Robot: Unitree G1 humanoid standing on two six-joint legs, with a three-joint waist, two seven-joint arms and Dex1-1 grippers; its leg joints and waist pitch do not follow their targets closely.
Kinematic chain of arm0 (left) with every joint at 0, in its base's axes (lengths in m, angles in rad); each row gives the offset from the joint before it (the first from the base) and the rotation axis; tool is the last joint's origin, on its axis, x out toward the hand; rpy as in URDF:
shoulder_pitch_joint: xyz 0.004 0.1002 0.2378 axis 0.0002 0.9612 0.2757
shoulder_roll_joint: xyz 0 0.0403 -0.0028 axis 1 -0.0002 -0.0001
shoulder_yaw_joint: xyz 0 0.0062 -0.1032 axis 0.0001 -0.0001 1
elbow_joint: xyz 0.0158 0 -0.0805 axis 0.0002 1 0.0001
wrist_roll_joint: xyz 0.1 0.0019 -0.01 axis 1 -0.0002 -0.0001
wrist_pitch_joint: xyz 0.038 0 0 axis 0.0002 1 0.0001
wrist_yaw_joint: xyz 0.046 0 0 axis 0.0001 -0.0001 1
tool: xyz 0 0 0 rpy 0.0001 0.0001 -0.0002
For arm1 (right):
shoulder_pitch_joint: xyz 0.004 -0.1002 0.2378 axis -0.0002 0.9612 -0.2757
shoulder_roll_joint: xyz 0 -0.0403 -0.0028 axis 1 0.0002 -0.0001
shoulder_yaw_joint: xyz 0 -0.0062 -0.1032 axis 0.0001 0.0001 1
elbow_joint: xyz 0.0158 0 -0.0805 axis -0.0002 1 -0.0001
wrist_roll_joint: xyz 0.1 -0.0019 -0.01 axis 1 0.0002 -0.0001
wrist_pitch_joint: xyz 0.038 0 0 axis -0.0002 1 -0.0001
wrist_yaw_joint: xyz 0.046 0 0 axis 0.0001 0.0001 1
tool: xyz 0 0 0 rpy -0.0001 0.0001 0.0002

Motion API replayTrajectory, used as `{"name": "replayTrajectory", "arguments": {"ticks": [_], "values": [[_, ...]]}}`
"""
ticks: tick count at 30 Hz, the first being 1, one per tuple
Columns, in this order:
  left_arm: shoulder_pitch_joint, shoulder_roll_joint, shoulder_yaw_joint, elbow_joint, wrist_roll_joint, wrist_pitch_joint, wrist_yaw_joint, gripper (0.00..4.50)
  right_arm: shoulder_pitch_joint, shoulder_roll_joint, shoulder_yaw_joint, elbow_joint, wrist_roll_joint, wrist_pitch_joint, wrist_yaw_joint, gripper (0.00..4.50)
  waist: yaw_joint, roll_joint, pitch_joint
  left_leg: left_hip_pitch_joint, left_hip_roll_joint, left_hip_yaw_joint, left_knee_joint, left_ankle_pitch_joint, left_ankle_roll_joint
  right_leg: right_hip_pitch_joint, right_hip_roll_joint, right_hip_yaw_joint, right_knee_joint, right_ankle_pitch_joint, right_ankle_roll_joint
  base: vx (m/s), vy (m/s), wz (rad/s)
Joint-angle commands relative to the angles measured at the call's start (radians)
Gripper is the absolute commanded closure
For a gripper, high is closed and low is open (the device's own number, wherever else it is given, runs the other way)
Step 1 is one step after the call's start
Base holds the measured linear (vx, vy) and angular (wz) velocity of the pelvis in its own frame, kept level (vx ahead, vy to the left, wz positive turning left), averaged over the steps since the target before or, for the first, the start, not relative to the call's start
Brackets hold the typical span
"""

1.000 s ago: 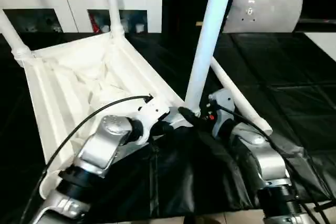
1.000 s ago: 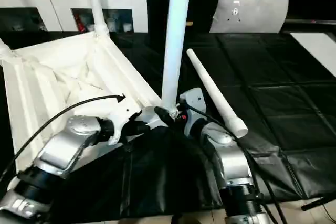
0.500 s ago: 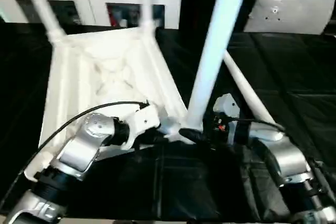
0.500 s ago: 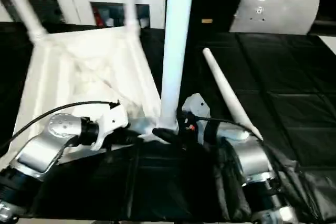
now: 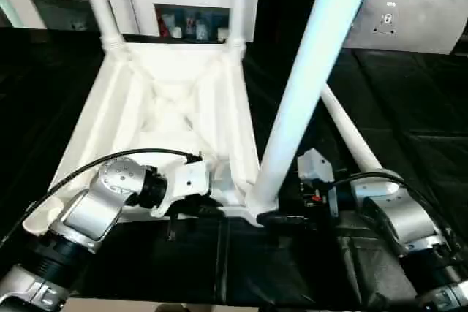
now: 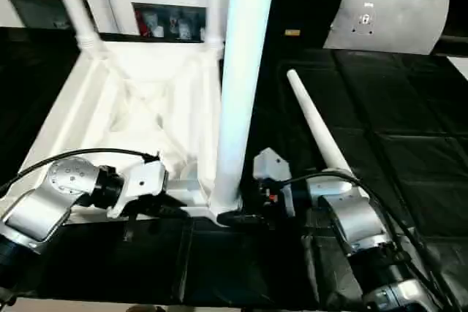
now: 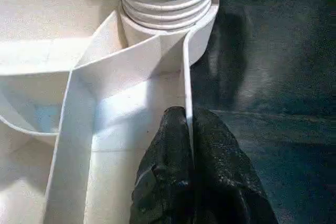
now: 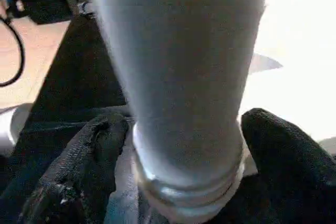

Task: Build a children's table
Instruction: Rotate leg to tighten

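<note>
The white plastic children's table top (image 5: 168, 118) was laid upside down, ribbed underside up, on the black padded tabletop (image 5: 409, 115). Two white round legs (image 5: 99, 5) were seated in its far corner sockets, and a third white tapered leg (image 5: 311, 85) stood in the near corner socket. A fourth white tapered leg (image 6: 318, 133) lay loose on the tabletop beside it. The left gripper (image 7: 190, 182) was clenched on the thin wall of the table top near that socket. The right gripper (image 8: 184, 166) had its jaws set around the base of the third leg, one finger (image 8: 278, 156) on each side.
</note>
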Motion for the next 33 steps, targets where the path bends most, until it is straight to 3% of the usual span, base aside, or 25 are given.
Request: {"name": "replayTrajectory", "arguments": {"ticks": [1,10,16,20,23,24,28,29,33], "values": [[-0.008,0.015,-0.045,-0.003,-0.001,-0.038,-0.067,4.5,-0.013,-0.008,0.006,0.012,0.001,-0.016,0.031,0.92,-0.008,0.0,-0.067,-0.001,0.022,0.011,-0.067,-0.087,0.093,0.072,-0.052,0.061,-0.055,-0.268,-0.189,0.0,0.0,0.0],[-0.024,0.022,-0.047,0.035,0.005,-0.072,-0.086,4.5,-0.009,-0.019,0.028,0.012,0.005,-0.035,0.078,1.75,-0.006,-0.003,-0.064,-0.002,0.02,0.011,-0.068,-0.109,0.08,0.074,-0.051,0.063,-0.058,-0.29,-0.178,0.0,0.0,0.0],[-0.03,0.02,-0.047,0.049,0.003,-0.079,-0.085,4.5,0.005,-0.012,0.033,0.004,0.007,-0.039,0.082,1.89,-0.006,-0.001,-0.063,-0.003,0.021,0.01,-0.068,-0.111,0.077,0.073,-0.05,0.063,-0.059,-0.306,-0.173,0.0,0.0,0.0],[-0.025,0.007,-0.035,0.044,-0.005,-0.046,-0.061,4.5,0.025,0.005,0.028,-0.017,0.023,-0.018,0.064,1.91,-0.005,0.0,-0.064,-0.003,0.021,0.011,-0.068,-0.108,0.077,0.073,-0.05,0.063,-0.058,-0.294,-0.178,0.0,0.0,0.0],[-0.016,-0.036,-0.005,0.013,-0.023,0.051,0.018,4.5,0.057,0.061,0.002,-0.061,0.074,0.064,-0.02,1.91,-0.003,0.004,-0.063,-0.004,0.022,0.009,-0.069,-0.116,0.068,0.074,-0.051,0.063,-0.058,-0.294,-0.189,0.0,0.0,0.0],[-0.011,-0.089,0.023,-0.026,-0.034,0.151,0.108,4.5,0.081,0.118,-0.011,-0.093,0.091,0.129,-0.117,1.91,-0.006,0.005,-0.061,-0.004,0.023,0.009,-0.071,-0.131,0.055,0.074,-0.049,0.063,-0.059,-0.314,-0.181,0.0,0.0,0.0],[-0.012,-0.147,0.042,-0.053,-0.032,0.238,0.2,4.5,0.091,0.171,-0.014,-0.093,0.075,0.164,-0.209,1.92,-0.018,0.001,-0.053,-0.005,0.013,0.006,-0.074,-0.199,0.031,0.072,-0.051,0.056,-0.084,-0.489,-0.112,0.0,0.0,0.0],[-0.015,-0.172,0.05,-0.059,-0.025,0.268,0.241,4.5,0.092,0.193,-0.018,-0.087,0.068,0.18,-0.248,1.92,-0.029,0.0,-0.053,-0.007,0.011,0.004,-0.074,-0.207,0.029,0.073,-0.051,0.054,-0.087,-0.523,-0.094,0.0,0.0,0.0],[-0.042,-0.349,0.104,-0.063,0.01,0.419,0.483,4.5,0.068,0.335,-0.082,-0.005,0.028,0.244,-0.506,1.95,-0.055,-0.003,-0.051,-0.011,0.0,0.001,-0.067,-0.211,0.025,0.07,-0.048,0.04,-0.106,-0.615,-0.042,0.0,0.0,0.0]]}}
